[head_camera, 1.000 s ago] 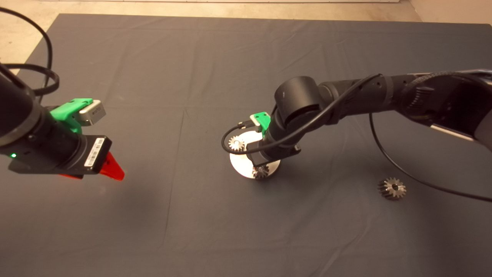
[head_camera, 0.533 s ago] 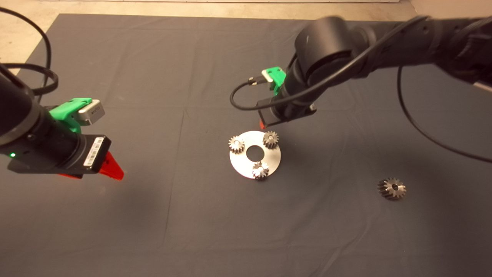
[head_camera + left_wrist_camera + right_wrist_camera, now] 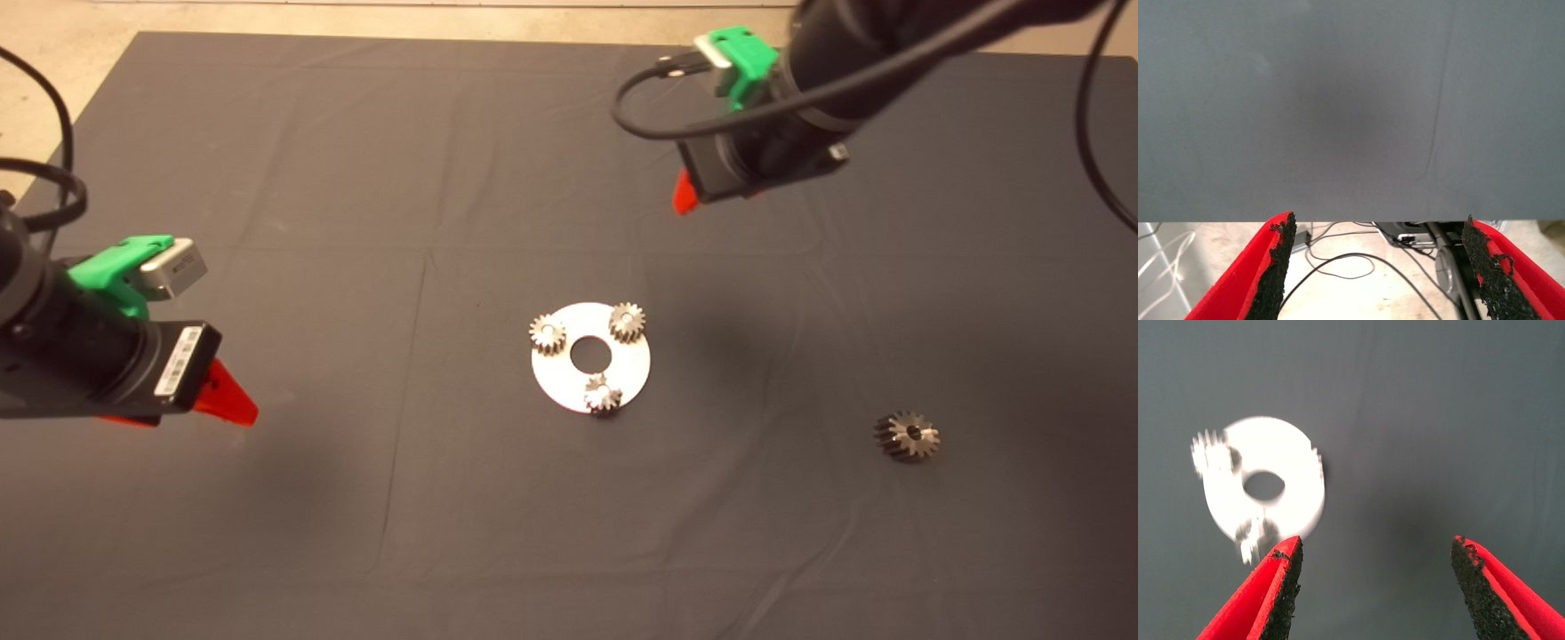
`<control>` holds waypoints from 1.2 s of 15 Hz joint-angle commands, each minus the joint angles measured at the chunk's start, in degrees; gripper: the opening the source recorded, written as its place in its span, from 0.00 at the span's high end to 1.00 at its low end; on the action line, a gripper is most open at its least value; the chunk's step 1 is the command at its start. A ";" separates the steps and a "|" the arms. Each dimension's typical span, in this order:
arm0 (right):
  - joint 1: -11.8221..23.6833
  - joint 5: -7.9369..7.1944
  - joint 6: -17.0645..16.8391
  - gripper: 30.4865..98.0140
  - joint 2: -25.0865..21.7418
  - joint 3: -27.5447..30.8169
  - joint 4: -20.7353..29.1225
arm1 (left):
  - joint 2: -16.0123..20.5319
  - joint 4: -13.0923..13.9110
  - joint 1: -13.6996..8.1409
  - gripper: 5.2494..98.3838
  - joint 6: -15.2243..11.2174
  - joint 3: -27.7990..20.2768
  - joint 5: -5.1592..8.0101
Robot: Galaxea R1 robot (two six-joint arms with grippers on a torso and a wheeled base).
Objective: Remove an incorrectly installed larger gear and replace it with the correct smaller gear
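The larger gear, dark with a wide centre hole, lies alone on the mat at the right. A round silver plate with a centre hole carries three small gears. The smaller gear sits on its far right post, with two like-sized gears on the others. My right gripper hangs open and empty, raised beyond the plate at the far right. In the right wrist view its fingers frame bare mat, with the blurred plate off to the upper left. My left gripper waits open and empty at the left edge.
The dark mat covers the table, with bare floor beyond its far edge. A black cable loops from the right wrist. The left wrist view shows the mat's edge and cables on the floor below it.
My right gripper has risen off the plate and moved away to the far right, leaving the smaller gear on its post. My left gripper has drifted slightly to the left and nearer.
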State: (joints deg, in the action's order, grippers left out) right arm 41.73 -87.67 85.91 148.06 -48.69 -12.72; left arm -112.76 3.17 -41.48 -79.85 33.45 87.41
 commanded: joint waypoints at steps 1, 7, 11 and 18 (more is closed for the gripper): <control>2.31 -1.09 9.24 0.58 -13.71 18.26 7.51 | 0.48 0.52 -1.15 0.37 -1.00 -5.86 7.59; 2.31 -0.83 20.85 0.58 -8.56 22.42 10.25 | -1.89 1.58 -1.15 0.37 -2.59 -10.42 7.59; 2.40 -0.83 27.86 0.58 -0.53 23.07 10.69 | -3.04 1.66 -1.15 0.37 -2.86 -10.26 7.59; 2.57 -0.92 31.95 0.58 -1.90 24.18 15.07 | -2.78 1.75 -1.15 0.37 -3.28 -10.59 5.55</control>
State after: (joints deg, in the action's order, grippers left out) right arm 42.86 -87.70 116.32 146.67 -24.91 -1.98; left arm -115.69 3.88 -41.49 -82.47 23.83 87.30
